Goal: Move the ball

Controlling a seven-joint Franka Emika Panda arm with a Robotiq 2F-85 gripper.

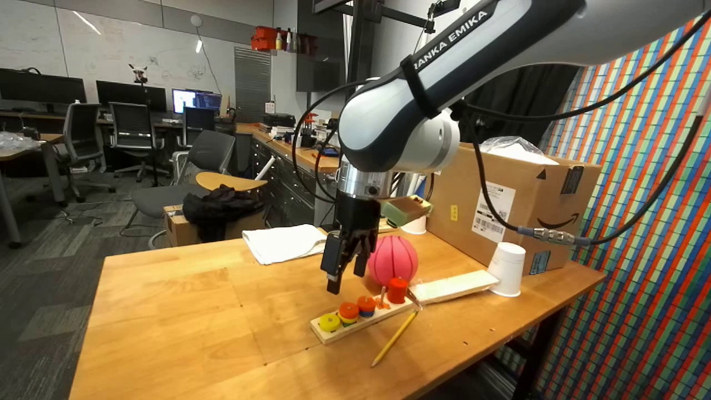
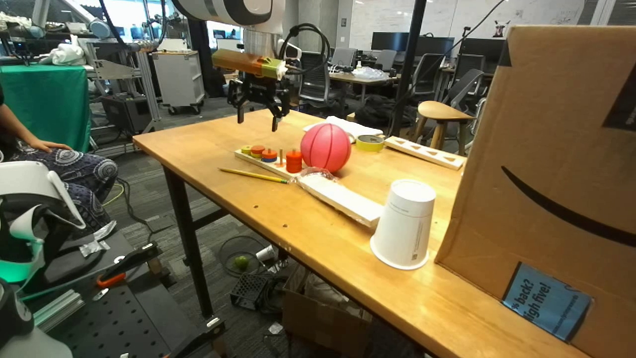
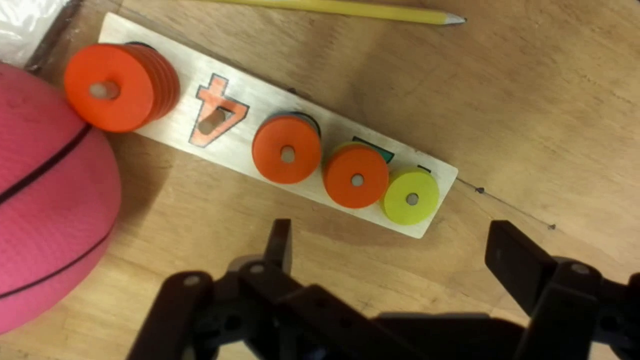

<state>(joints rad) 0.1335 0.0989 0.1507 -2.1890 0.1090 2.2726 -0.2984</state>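
Jaws spread wide, nothing gripped; the ball (image 3: 47, 200), at left in the wrist view, could be knocked into the red rings (image 3: 127, 87) by off-centre contact!

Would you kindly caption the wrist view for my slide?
Open claw above a table bearing a pink ball, disc-stacking toy and pencil.

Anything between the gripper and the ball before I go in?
Nothing visible stands between the open gripper and the pink ball. Close beside the ball, though, is the red disc stack on the peg board.
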